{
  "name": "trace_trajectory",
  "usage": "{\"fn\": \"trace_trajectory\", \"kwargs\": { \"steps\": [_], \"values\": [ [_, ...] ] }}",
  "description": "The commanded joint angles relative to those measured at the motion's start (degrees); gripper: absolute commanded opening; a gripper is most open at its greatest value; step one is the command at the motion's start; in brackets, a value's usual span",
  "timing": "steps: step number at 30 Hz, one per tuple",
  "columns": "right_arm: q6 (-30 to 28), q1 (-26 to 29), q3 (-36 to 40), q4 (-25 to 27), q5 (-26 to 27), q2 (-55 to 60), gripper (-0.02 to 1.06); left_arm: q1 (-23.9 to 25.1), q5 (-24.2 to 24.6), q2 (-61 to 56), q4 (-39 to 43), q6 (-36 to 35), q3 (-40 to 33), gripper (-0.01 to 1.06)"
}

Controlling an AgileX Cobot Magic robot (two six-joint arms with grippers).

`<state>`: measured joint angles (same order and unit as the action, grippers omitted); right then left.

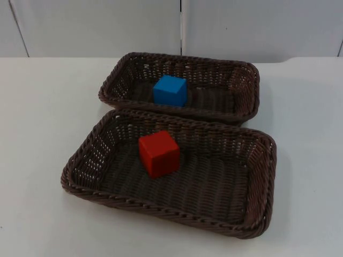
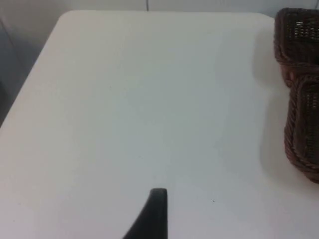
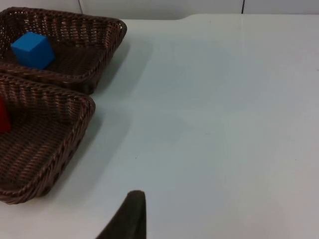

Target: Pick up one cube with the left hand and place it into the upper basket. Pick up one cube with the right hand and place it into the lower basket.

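Observation:
A blue cube lies inside the upper brown wicker basket. A red cube lies inside the lower wicker basket, left of its middle. My left gripper hangs over bare white table to the left of both baskets, whose ends show beside it. My right gripper hangs over bare table to the right of the baskets. From there I see the blue cube in the upper basket and an edge of the red cube in the lower basket. Neither gripper touches a cube or a basket.
The two baskets stand close together at the table's middle, the upper one near the grey partition wall. White table top stretches to both sides of them. The table's left edge runs beside the left gripper.

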<state>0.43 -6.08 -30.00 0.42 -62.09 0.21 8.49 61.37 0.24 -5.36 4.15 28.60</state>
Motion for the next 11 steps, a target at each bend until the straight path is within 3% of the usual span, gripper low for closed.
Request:
{"fn": "trace_trajectory", "kwargs": {
  "steps": [1, 11],
  "values": [
    [0.05, 0.04, 0.42, 0.17, 0.39, -0.21, 1.05, 0.29, 0.20, -0.24, -0.06, -0.21, -0.33, 0.88],
    [0.05, 0.04, 0.42, 0.17, 0.39, -0.21, 1.05, -2.84, 0.20, -0.24, -0.06, -0.21, -0.33, 0.88]
  ]
}}
